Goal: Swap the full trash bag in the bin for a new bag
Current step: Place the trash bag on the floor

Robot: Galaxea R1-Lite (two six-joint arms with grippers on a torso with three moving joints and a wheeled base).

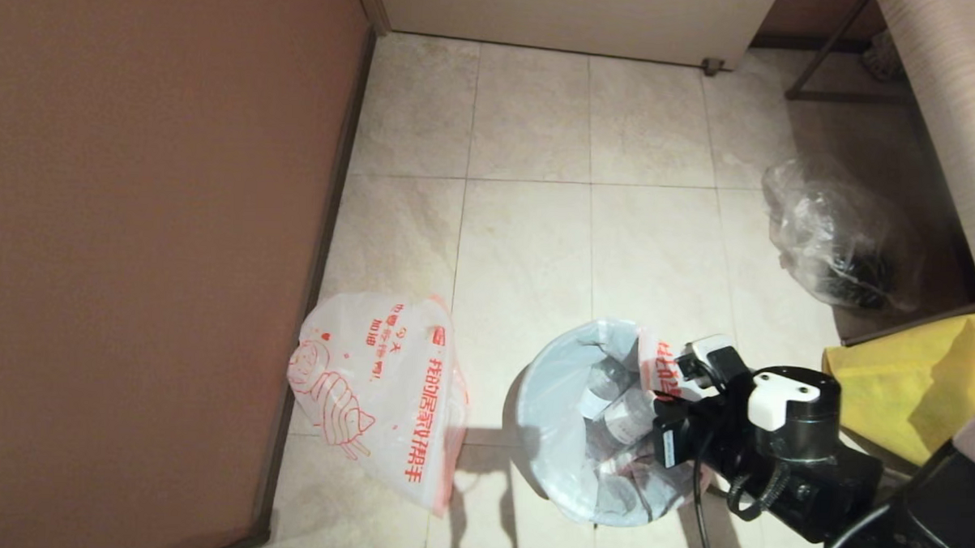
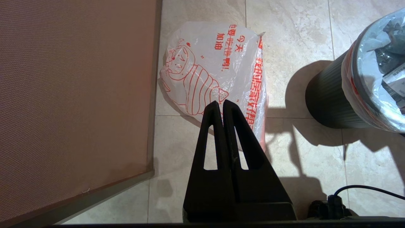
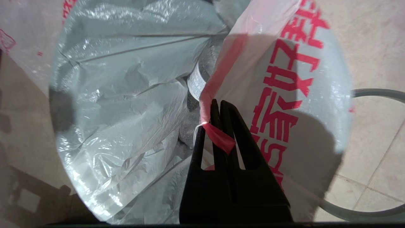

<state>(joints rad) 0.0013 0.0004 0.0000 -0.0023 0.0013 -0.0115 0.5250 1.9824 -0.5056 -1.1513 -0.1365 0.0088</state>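
Left of the bin (image 1: pixel 530 438) the new bag (image 1: pixel 378 388) lies flat on the floor tiles (image 1: pixel 521 226), near the wall (image 1: pixel 133 213) — the left gripper (image 2: pixel 220 106) hangs above it, clenched on nothing. In the bin sits the full trash bag (image 1: pixel 564 390), and the right gripper (image 3: pixel 215 106) above the bin's right side pinches its red-edged handle (image 3: pixel 218 136) — bottles (image 1: pixel 624 417) show inside.

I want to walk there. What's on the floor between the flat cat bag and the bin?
Nothing: only bare tile floor and shadow separate the new bag from the bin, clear in head view.
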